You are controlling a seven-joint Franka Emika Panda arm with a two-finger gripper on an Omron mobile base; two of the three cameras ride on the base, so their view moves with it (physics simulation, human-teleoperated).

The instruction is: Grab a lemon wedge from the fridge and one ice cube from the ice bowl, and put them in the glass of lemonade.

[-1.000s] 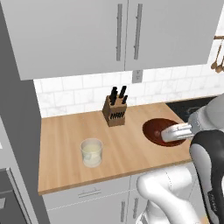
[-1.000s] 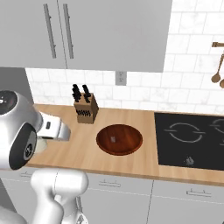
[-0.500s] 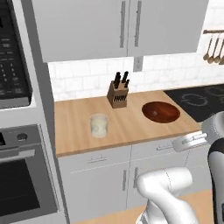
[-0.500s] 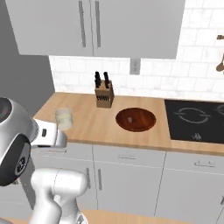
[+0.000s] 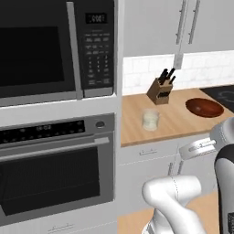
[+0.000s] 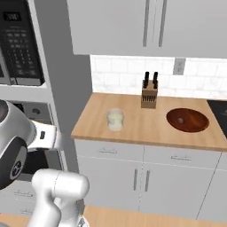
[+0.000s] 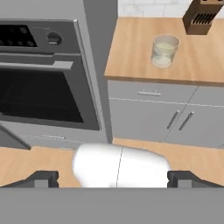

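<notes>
The glass of lemonade (image 5: 151, 119) (image 6: 115, 119) (image 7: 164, 51) stands on the wooden counter (image 6: 142, 126), a short clear tumbler with pale liquid. To its right sits the ice bowl (image 5: 204, 107) (image 6: 187, 119), reddish-brown and shallow, with a small pale piece inside. My gripper (image 7: 113, 179) is open, its dark fingertips (image 7: 41, 178) set wide apart with nothing between them. It hangs in front of the lower cabinets, well short of the counter and below its top. The fridge and the lemon wedge are out of view.
A knife block (image 6: 149, 93) stands at the back of the counter by the tiled wall. A built-in oven (image 5: 55, 169) and a microwave (image 5: 50, 45) fill the tall unit left of the counter. Grey cabinet doors (image 7: 175, 120) sit below, wall cupboards (image 6: 146, 26) above.
The base has driven back and leftwards, so the whole scene has shifted right and shrunk. The oven and microwave have come into view. The gripper has stayed open.
</notes>
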